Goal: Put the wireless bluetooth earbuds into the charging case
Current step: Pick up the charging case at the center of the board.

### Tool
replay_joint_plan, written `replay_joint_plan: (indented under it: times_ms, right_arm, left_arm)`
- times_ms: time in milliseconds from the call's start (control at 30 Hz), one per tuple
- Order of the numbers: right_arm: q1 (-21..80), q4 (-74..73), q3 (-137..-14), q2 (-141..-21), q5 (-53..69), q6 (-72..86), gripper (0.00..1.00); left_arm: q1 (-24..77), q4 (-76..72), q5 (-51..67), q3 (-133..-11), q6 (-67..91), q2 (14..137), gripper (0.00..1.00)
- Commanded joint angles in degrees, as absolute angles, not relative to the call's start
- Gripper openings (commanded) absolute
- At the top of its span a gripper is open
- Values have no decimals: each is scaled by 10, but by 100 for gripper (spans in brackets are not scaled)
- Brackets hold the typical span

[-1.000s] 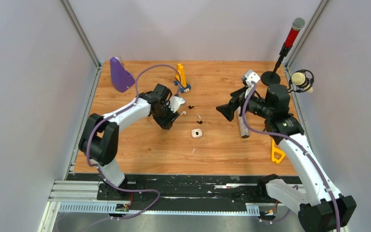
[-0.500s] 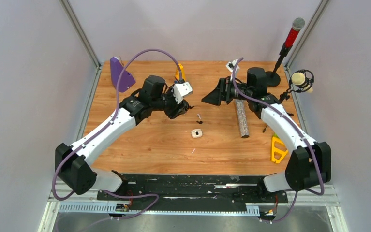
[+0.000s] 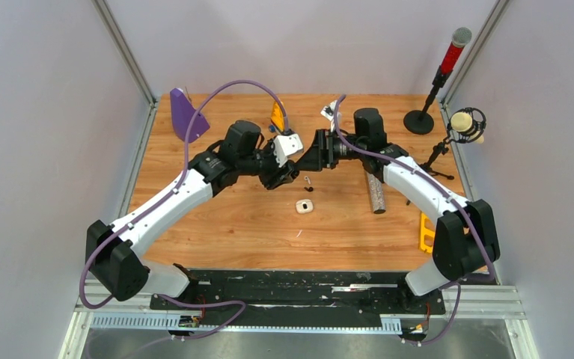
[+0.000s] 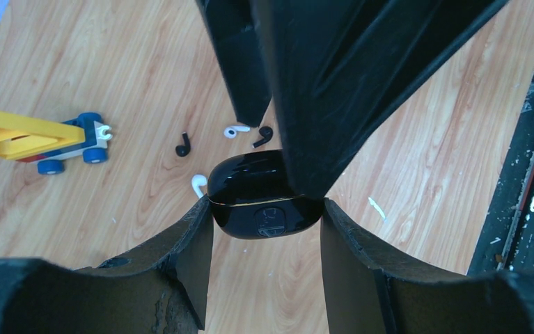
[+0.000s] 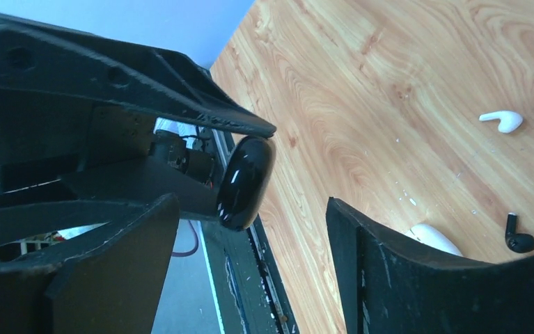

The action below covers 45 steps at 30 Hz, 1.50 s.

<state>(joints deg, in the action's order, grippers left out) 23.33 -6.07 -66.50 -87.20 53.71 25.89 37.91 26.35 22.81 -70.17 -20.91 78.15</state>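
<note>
My left gripper [image 4: 266,209] is shut on a closed glossy black charging case [image 4: 264,195] and holds it above the table. My right gripper [image 5: 250,209] is open, with its fingers [image 4: 347,83] straddling the same case [image 5: 245,182] from the far side; the case sits nearer one finger. In the top view the two grippers [image 3: 289,170] [image 3: 315,155] meet at the table's middle. Loose on the wood lie two black earbuds [image 4: 182,144] [image 4: 264,135] and two white earbuds [image 4: 236,130] [image 4: 198,183]. A white case [image 3: 304,206] lies nearer the front.
A yellow toy crane on blue wheels [image 4: 34,136] and a purple block [image 3: 186,114] stand at the back left. A silver cylinder [image 3: 374,191], a yellow piece [image 3: 427,233] and a microphone stand [image 3: 420,120] are at the right. A thin white sliver [image 4: 376,207] lies near the front.
Both arms have stretched out toward the table's middle. The right gripper has swung left and now faces the left gripper, its fingers around the black case.
</note>
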Motion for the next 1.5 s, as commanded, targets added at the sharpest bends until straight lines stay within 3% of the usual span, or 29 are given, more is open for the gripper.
replay_joint_plan:
  times_ms: [0, 67, 433, 567, 900, 1200, 1467]
  right_arm:
    - [243, -34, -692, -895, 559, 278, 75]
    - [244, -33, -695, -901, 563, 280, 69]
    - [268, -27, -693, -904, 580, 272, 57]
    - [272, -36, -689, -905, 573, 264, 47]
    - [276, -78, -688, -904, 548, 234, 50]
    - [277, -88, -691, -925, 528, 236, 45]
    - [277, -88, -703, -940, 542, 251, 26]
  left_arm:
    - [389, 254, 253, -700, -224, 774, 43]
    - [392, 256, 257, -698, -225, 773, 43]
    - [402, 258, 245, -689, -232, 775, 44]
    - [402, 257, 239, -688, -233, 772, 45]
    - [403, 246, 213, -681, -235, 765, 44]
    - [404, 246, 212, -682, -234, 764, 44]
    - [406, 246, 211, -680, -236, 762, 46]
